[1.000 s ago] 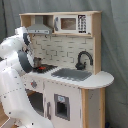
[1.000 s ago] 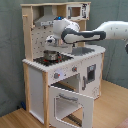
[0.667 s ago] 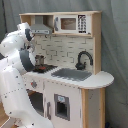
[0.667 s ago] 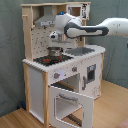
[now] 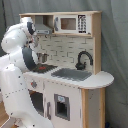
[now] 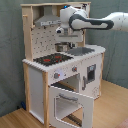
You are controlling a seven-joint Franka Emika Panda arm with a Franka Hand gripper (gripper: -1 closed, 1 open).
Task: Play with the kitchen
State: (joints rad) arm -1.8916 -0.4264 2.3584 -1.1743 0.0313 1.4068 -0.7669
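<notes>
The kitchen (image 5: 75, 85) (image 6: 60, 75) is a tall toy unit of pale wood and white panels. Its red-ringed black hob (image 6: 52, 59) lies left of the grey sink (image 6: 83, 50) in the second exterior view. The black tap (image 5: 83, 59) stands behind the sink (image 5: 71, 74). The oven door (image 6: 70, 103) stands open, swung out sideways. Above are the hood (image 6: 47, 21) and the microwave (image 5: 70, 23). My gripper (image 6: 60, 31) hangs just under the hood's right end, holding a small metal pot (image 6: 62, 47) above the counter.
A grey curtain (image 6: 10, 55) hangs behind the kitchen, which stands on a wooden floor (image 6: 112, 107). My white arm (image 5: 17, 75) fills the first exterior view's left and hides part of the hob. In the second exterior view the arm (image 6: 102, 22) reaches in from the right.
My gripper has risen from just over the hob toward the hood, moving right in the second exterior view. The kitchen and the oven door have not moved.
</notes>
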